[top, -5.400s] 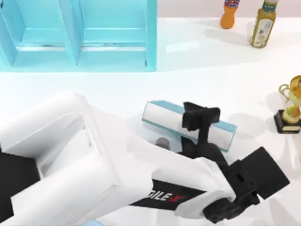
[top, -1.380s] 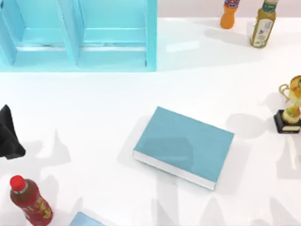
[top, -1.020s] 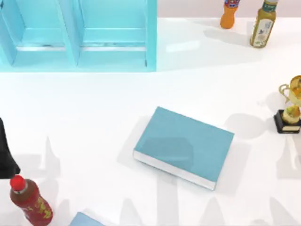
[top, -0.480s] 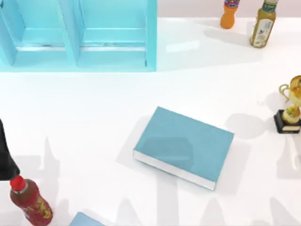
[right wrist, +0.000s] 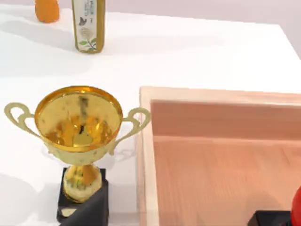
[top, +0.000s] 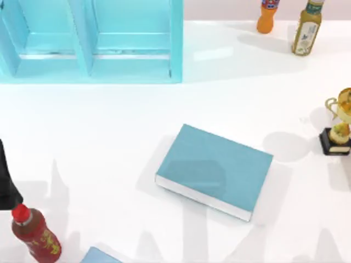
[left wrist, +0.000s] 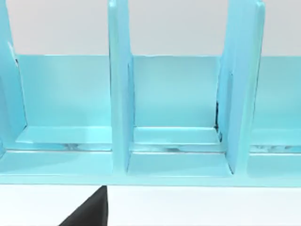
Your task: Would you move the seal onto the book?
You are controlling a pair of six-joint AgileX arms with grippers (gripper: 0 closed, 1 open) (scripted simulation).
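Book (top: pixel 215 170) (light-blue cover, white page edges).

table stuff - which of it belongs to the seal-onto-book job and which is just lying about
Job:
book, lying flat mid-table, nothing on it
seal, red and black, at the right wrist view's edge, inside a wooden tray

Lying about:
trophy, at the table's right edge
shelf unit, back left
orange bottle and green-capped bottle, back right
red-capped bottle, front left

Matt light-blue book (top: pixel 219 167) cover, white paper page edges. Smooth glossy white table (top: pixel 109 120). Polished gold metal trophy (right wrist: pixel 79 117) on black base. Pale wood-look tray (right wrist: pixel 221 155). Glossy turquoise shelf unit (left wrist: pixel 174 117).
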